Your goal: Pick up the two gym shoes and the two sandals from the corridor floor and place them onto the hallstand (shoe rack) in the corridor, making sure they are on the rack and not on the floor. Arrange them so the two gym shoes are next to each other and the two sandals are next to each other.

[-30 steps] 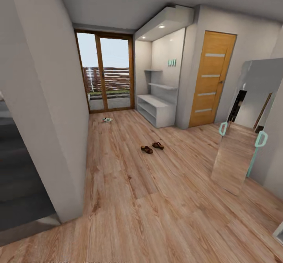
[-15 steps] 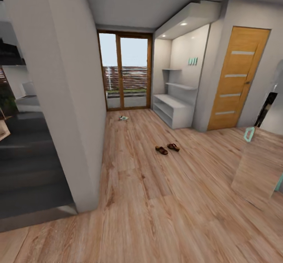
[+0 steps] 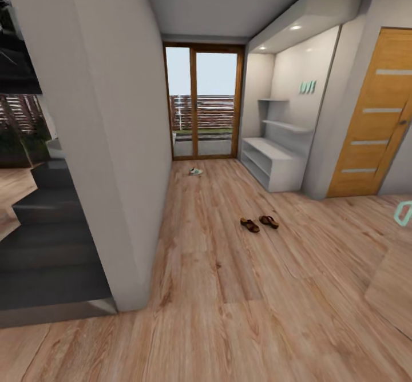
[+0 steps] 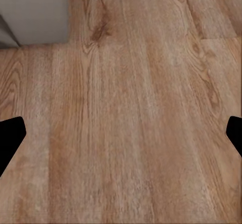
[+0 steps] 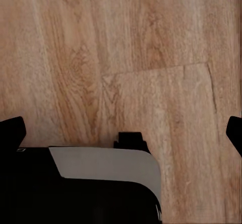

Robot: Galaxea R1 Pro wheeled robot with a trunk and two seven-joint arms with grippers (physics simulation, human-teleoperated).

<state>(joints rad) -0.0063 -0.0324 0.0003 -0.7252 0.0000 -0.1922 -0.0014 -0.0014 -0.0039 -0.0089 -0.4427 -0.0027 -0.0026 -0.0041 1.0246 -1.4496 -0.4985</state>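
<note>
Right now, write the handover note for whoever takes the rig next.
Left gripper: open, empty, over bare corridor floor.
Right gripper: open, empty, over floor.
Two sandals: side by side on the floor, mid-corridor.
Gym shoes: a pale shape on the floor near the glass door; too small to count.
Hallstand: right wall alcove, nothing visible on its bench.
Done: nothing placed.
Left: all four shoes, paired on the rack.

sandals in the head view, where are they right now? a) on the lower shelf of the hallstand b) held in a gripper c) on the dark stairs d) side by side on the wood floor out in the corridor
d: the two sandals lie side by side on the corridor floor, well short of the hallstand by the far wall.
</note>
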